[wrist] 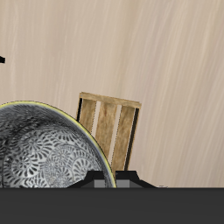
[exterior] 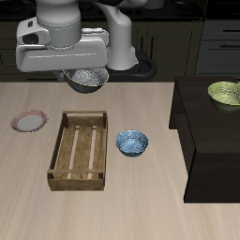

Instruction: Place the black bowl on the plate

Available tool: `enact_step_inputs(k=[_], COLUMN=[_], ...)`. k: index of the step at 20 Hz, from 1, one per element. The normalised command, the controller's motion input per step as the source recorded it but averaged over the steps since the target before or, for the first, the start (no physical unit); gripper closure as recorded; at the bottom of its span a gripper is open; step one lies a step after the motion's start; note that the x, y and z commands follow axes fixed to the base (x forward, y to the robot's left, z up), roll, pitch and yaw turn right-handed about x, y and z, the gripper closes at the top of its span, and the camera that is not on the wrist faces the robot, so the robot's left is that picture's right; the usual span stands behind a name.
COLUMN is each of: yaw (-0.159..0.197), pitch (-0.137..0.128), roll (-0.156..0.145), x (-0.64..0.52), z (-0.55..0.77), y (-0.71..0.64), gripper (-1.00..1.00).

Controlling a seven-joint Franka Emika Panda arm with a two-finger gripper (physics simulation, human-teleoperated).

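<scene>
The black bowl (exterior: 87, 80), dark outside with a grey-white speckled inside, hangs in the air under my gripper (exterior: 88, 73), which is shut on its rim. It is above the back part of the table. In the wrist view the black bowl (wrist: 44, 153) fills much of the picture, close to my gripper (wrist: 105, 180), whose fingertips barely show. The plate (exterior: 29, 120), small with a pinkish-red rim and a pale centre, lies on the table nearer the front than the bowl and well off to one side, beyond the wooden tray.
A slatted wooden tray (exterior: 81, 150) (wrist: 109, 122) lies on the table between the plate and a blue-patterned bowl (exterior: 132, 142). A dark raised block (exterior: 211, 141) on the far side of the blue bowl carries a pale green bowl (exterior: 225, 93).
</scene>
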Motion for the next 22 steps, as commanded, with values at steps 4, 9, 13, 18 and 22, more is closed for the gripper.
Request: enact_step_inputs(k=[4, 9, 13, 18, 22], yaw=[-0.005, -0.024, 0.031, 0.011, -0.013], pitch=[-0.046, -0.016, -0.017, -0.011, -0.009], roll=[-0.042, -0.025, -0.002, -0.008, -0.013], x=[-0.28, -0.29, -0.25, -0.29, -0.10], z=[0.00, -0.03, -0.12, -0.08, 0.04], y=[-0.43, -0.38, -0.18, -0.23, -0.19], gripper=[1.00, 1.00, 1.00, 1.00, 1.00])
